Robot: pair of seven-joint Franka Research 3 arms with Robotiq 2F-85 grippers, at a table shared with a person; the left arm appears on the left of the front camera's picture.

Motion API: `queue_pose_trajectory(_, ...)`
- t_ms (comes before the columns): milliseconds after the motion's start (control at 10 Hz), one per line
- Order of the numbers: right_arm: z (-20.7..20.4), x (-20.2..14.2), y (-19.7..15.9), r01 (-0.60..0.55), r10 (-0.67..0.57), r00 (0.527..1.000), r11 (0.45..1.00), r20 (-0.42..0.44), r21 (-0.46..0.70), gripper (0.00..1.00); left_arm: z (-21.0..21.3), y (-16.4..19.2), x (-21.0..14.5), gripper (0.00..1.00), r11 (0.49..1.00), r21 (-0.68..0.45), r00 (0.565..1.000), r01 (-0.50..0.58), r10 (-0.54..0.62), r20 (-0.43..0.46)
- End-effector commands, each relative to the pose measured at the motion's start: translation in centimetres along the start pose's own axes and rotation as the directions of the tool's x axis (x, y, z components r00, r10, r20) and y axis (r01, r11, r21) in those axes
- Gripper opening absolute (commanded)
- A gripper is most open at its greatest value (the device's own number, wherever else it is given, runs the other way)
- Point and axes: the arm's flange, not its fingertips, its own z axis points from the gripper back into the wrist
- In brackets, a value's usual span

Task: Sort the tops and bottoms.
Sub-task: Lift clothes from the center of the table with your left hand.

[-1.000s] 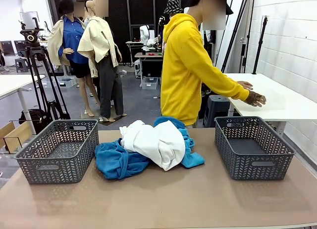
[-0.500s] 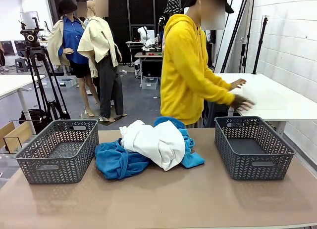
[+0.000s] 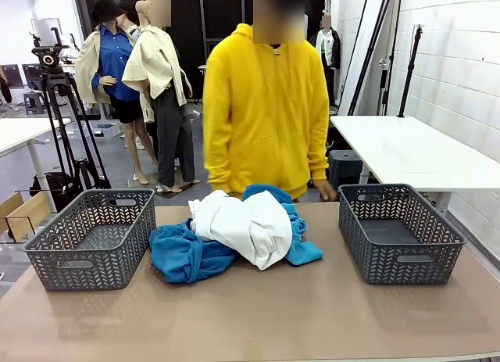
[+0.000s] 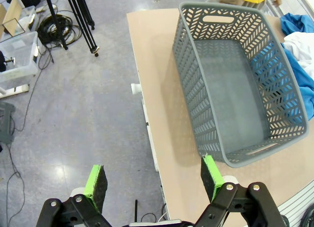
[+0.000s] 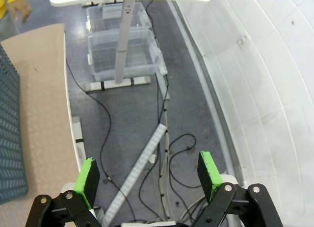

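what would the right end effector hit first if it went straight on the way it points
Likely the grey floor beside the table: the open right end effector points down past the table's edge, toward cables and a pale strip lying there. Depth is unclear.

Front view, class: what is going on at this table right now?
Nothing is being handled yet. A white garment lies on a blue garment in a heap mid-table, between the left basket and the right basket. Neither basket has any clothes in it. A person in a yellow hoodie stands at the far side, hands off the clothes. The left claw and right claw hang open near the table's ends, holding nothing.
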Motion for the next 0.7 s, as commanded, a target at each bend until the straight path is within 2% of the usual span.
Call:
queue_pose_trajectory(0,0.01,-0.12,-0.21,0.001,-0.001,1.000,1.000,-0.002,0.002,1.00,-0.05,0.26,-0.14,1.00,1.000,-0.007,1.000,-0.001,0.001,0.006)
queue_pose_trajectory(600,0.01,-0.12,-0.21,0.001,-0.001,1.000,1.000,-0.002,0.002,1.00,0.00,0.00,0.00,1.00,1.000,0.000,1.000,0.000,0.000,0.000)
